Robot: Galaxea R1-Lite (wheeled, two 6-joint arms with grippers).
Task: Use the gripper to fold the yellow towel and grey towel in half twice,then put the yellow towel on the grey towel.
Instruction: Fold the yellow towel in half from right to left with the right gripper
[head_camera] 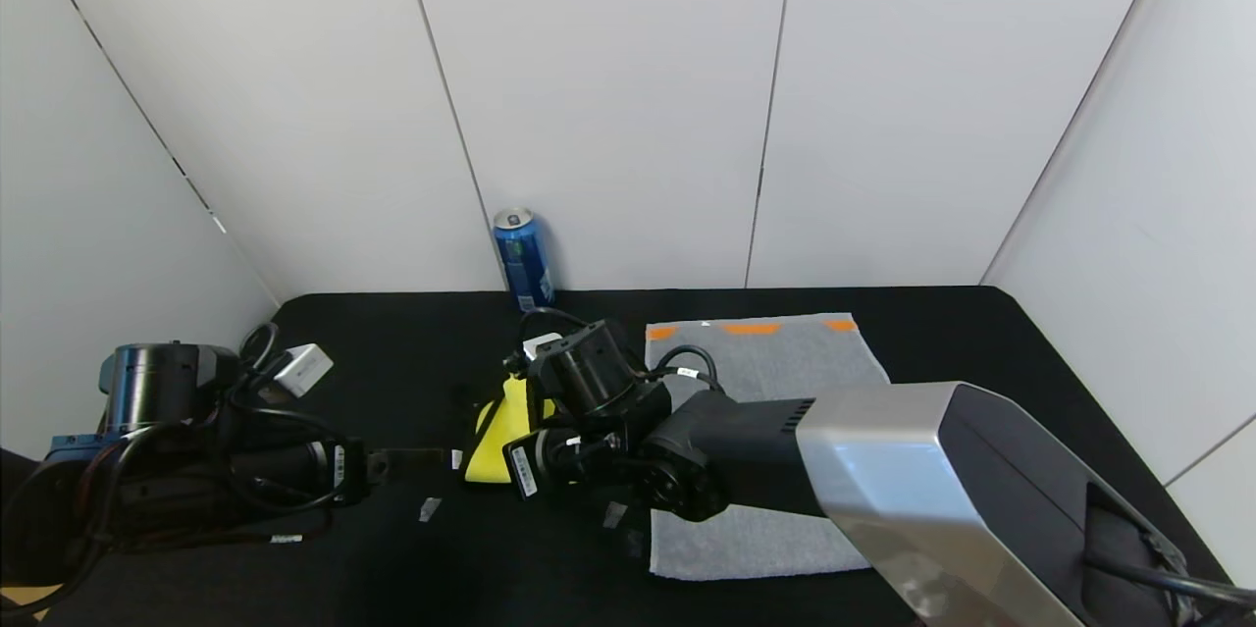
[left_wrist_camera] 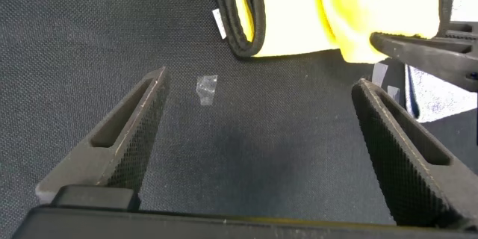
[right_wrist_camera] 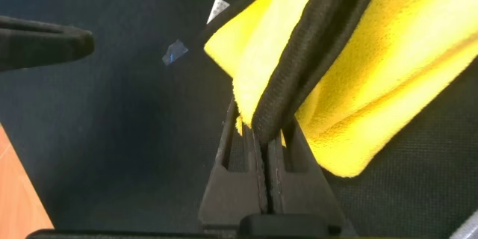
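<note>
Clamped between the shut fingers of the right claw (right_wrist_camera: 263,131), the yellow towel (right_wrist_camera: 388,67) is held by its black edging over the black table (head_camera: 412,548), just beside the grey towel (head_camera: 775,362) lying flat. Nearby, the left claw (left_wrist_camera: 261,127) is held wide open and empty.

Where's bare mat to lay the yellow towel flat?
Free: black mat between the blue can, the left arm and the yellow towel; also the front strip under the open left gripper. Crowded: centre, where the right gripper pinches the yellow towel beside the grey towel.
</note>
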